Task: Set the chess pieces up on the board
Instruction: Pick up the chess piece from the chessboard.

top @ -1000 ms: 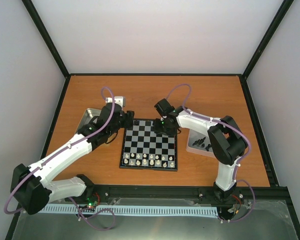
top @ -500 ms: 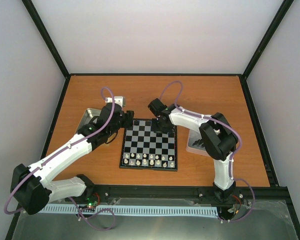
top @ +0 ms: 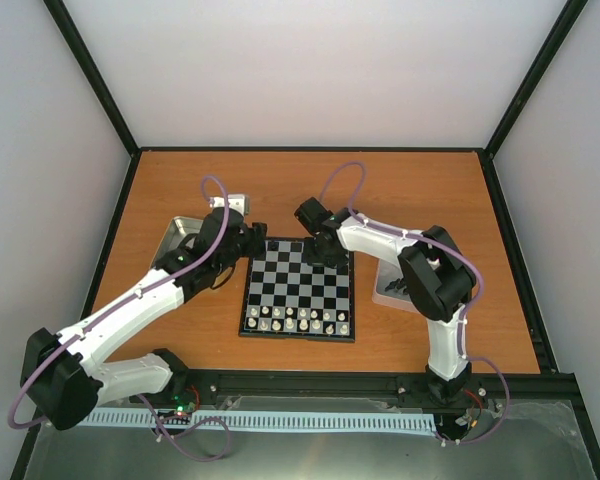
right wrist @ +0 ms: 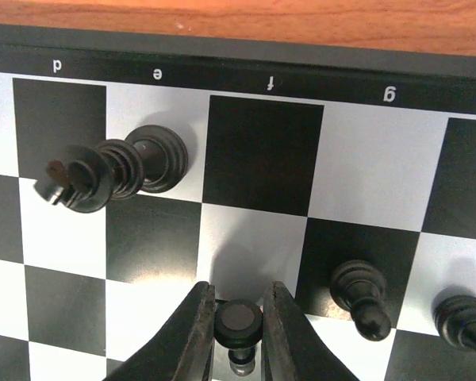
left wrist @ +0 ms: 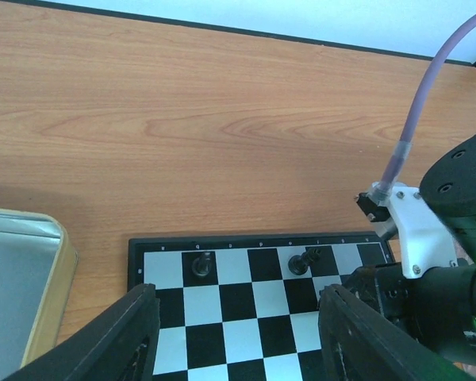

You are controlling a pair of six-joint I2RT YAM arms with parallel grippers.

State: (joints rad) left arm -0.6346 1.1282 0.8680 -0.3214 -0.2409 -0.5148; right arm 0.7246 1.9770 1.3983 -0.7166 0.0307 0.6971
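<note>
The board (top: 298,290) lies mid-table, with whitish chess pieces (top: 298,320) in its two near rows. My right gripper (top: 325,252) is over the board's far right part. In the right wrist view it (right wrist: 238,321) is shut on a black piece (right wrist: 238,320), held base-up just above a pale square. A tall black piece (right wrist: 111,171) stands on the far row, and two black pawns (right wrist: 361,298) stand to the right. My left gripper (left wrist: 242,341) is open and empty over the board's far left corner, near two black pieces (left wrist: 200,264).
A metal tray (top: 180,232) sits left of the board, under my left arm. Another tray (top: 400,287) to the right holds several black pieces. My right arm (left wrist: 444,262) shows close in the left wrist view. Orange tabletop lies beyond the board.
My right gripper has moved left and a little farther back along the board's far rows with the black piece; it has barely moved in the last half second. The left arm has not moved.
</note>
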